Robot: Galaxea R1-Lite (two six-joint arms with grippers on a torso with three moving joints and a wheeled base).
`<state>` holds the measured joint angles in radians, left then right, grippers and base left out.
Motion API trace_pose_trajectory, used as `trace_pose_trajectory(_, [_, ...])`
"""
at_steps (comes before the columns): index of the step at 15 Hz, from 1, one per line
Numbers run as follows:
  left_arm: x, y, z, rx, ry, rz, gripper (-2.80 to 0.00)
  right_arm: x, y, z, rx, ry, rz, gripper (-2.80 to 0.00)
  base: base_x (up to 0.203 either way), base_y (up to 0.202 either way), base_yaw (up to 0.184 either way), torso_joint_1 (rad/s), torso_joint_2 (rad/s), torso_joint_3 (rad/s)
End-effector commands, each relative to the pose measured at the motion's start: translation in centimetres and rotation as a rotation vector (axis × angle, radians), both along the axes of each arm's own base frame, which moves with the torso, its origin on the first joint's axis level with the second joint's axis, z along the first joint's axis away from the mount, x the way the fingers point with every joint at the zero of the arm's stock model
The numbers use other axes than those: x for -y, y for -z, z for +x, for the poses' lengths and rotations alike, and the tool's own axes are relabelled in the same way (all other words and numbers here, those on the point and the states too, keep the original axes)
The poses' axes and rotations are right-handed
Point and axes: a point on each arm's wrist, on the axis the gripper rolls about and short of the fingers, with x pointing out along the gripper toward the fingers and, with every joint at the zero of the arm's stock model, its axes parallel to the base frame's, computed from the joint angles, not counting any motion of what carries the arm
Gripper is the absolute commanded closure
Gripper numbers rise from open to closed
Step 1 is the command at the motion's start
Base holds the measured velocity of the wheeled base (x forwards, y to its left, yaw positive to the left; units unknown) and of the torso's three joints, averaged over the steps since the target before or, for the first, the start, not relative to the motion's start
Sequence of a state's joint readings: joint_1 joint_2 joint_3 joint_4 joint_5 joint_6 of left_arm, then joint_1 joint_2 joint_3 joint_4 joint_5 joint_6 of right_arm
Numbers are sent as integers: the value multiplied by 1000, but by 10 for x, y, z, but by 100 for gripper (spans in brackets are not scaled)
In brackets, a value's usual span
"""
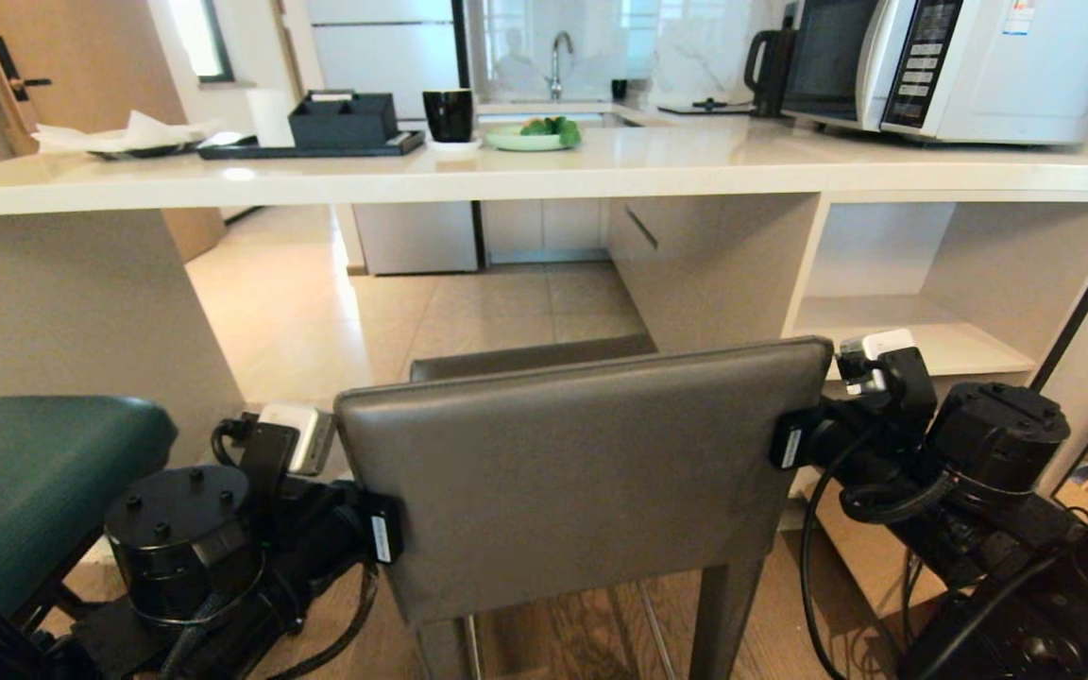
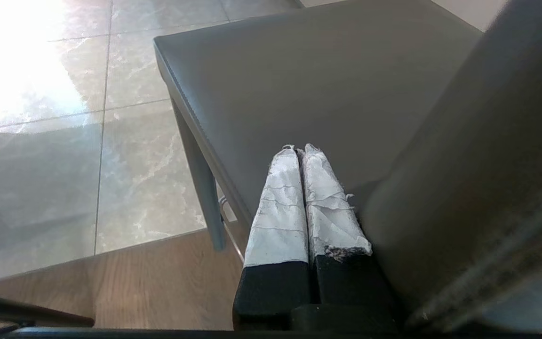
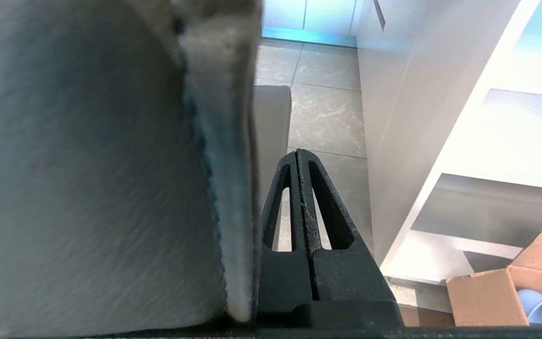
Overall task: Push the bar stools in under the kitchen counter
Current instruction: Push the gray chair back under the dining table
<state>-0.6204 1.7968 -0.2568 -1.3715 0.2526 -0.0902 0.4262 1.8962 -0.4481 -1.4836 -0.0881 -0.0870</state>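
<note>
The dark grey bar stool (image 1: 582,472) stands in front of me, its rectangular back facing me and its seat (image 2: 322,84) pointing at the gap under the kitchen counter (image 1: 544,175). My left gripper (image 2: 300,149) is shut with nothing in it and lies along the left edge of the stool's back (image 2: 478,179), over the seat's rear corner. My right gripper (image 3: 297,153), also shut on nothing, lies against the right edge of the back (image 3: 87,165). In the head view both sets of fingertips are hidden behind the back. The teal bar stool (image 1: 34,482) stands at the near left.
White open shelves (image 1: 931,283) close the gap's right end and the counter's side panel (image 1: 62,302) its left. On top stand a microwave (image 1: 969,66), a kettle (image 1: 771,57), a black tray (image 1: 317,142), a cup (image 1: 450,113) and a green plate (image 1: 535,139). A cardboard box (image 3: 501,287) lies low right.
</note>
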Motion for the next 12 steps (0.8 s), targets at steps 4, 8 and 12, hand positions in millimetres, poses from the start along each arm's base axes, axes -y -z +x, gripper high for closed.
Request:
trace_pose_trajectory(4, [9, -14, 30, 100, -31, -2, 0, 1, 15, 1, -49, 7, -24, 0, 0, 0, 0, 0, 0, 0])
trace_pose_trajectory(8, [14, -23, 53, 162, -69, 11, 0, 2, 18, -1, -61, 16, -30, 0, 0, 0, 0, 0, 0, 0])
trace_pose_trajectory(12, [-11, -14, 78, 152, -157, 54, 0, 2, 20, -1, -67, 14, -33, 0, 0, 0, 0, 0, 0, 0])
